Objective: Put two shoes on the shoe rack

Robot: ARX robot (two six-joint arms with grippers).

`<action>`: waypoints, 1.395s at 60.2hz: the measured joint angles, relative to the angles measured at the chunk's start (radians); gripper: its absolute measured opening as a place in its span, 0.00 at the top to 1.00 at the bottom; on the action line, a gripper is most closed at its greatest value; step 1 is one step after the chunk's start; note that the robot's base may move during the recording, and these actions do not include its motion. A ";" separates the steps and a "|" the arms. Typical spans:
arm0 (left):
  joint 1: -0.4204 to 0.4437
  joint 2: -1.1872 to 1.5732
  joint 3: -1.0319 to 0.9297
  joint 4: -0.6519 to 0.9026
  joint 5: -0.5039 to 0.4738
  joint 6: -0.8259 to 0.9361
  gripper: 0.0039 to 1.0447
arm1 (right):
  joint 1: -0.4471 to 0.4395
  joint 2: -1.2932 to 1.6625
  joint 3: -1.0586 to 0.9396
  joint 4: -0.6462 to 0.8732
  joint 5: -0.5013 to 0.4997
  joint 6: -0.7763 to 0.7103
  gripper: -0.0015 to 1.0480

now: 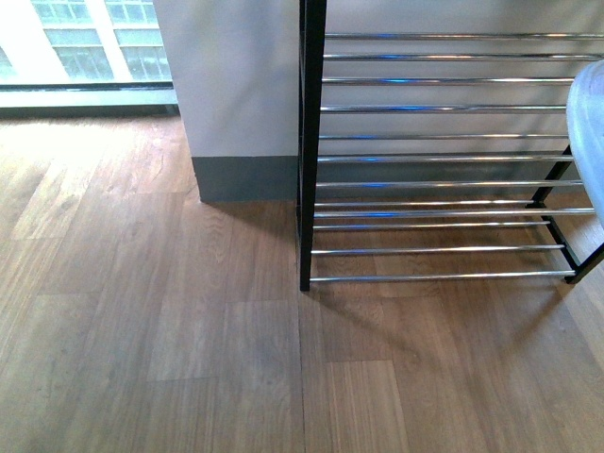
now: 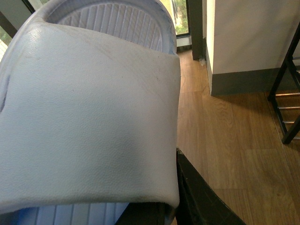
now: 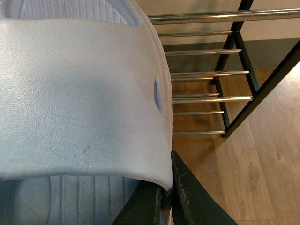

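A pale blue slide [image 2: 89, 108] fills the left wrist view, its broad strap up and ribbed footbed showing beyond; my left gripper [image 2: 171, 206] is shut on its side edge, held over bare wood floor. A second pale blue slide [image 3: 79, 98] fills the right wrist view with my right gripper [image 3: 166, 201] shut on its edge, close in front of the shoe rack [image 3: 206, 75]. In the front view the shoe rack [image 1: 444, 179] stands at the right, chrome rods bare, and the rim of a slide [image 1: 591, 123] pokes in at the right edge. Grey sneakers are out of view.
A white wall column with a grey skirting [image 1: 243, 175] stands left of the rack's black side frame [image 1: 309, 142]. A window [image 1: 85, 42] runs along the far left. Wood plank floor [image 1: 170, 330] spreads in front.
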 joint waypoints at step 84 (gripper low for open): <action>0.000 0.000 0.002 0.000 0.002 0.000 0.98 | 0.000 0.000 -0.002 -0.001 0.003 0.000 0.98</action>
